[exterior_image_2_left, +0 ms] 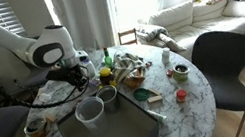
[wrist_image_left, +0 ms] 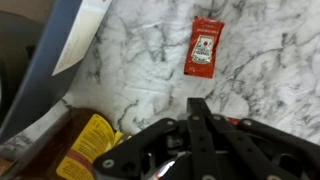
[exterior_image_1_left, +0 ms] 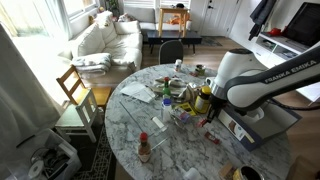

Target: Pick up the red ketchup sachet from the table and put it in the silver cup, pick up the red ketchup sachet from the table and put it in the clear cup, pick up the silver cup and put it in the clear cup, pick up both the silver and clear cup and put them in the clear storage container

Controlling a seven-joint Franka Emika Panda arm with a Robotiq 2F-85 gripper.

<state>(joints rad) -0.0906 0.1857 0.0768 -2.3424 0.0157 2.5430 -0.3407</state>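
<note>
In the wrist view a red ketchup sachet lies flat on the marble table, just beyond my gripper. The fingers are pressed together with a thin red item between them. In an exterior view the gripper hangs low over the table beside the yellow-lidded jar. The silver cup and the clear cup stand upright side by side, in front of the gripper. The open grey container lies at the table's near edge, with the cups inside it.
A green lid, a small red item and assorted clutter sit mid-table. A red-capped sauce bottle stands near the table edge. Chairs ring the table. The container's edge fills the wrist view's left.
</note>
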